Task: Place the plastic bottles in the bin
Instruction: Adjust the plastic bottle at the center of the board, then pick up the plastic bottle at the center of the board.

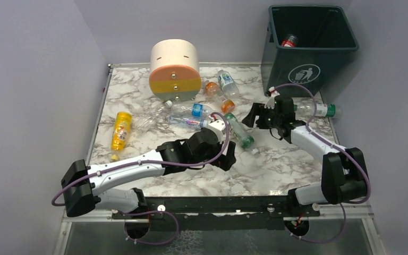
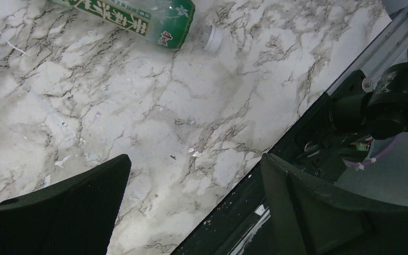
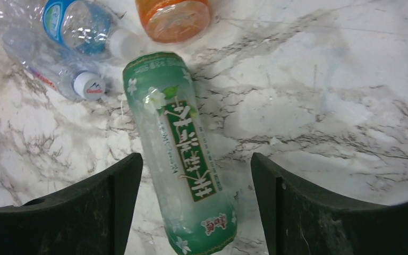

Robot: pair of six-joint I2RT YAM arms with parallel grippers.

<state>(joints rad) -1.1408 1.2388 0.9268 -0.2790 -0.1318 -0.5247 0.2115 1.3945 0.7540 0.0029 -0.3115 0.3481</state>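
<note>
Right gripper: fingers spread, straddling the green bottle, nothing pinched; we judge it lined up to grasp.
Left gripper: fingers spread over the table, empty; we judge it waiting aside.
Other bottles: lying loose mid-table.
Bin: far right corner, one bottle inside; most lie outside.

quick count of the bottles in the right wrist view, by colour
green-label bottle: 1
orange bottle: 1
clear bottles, one blue-label and one with a white cap: 2
total: 4 that can be told apart
</note>
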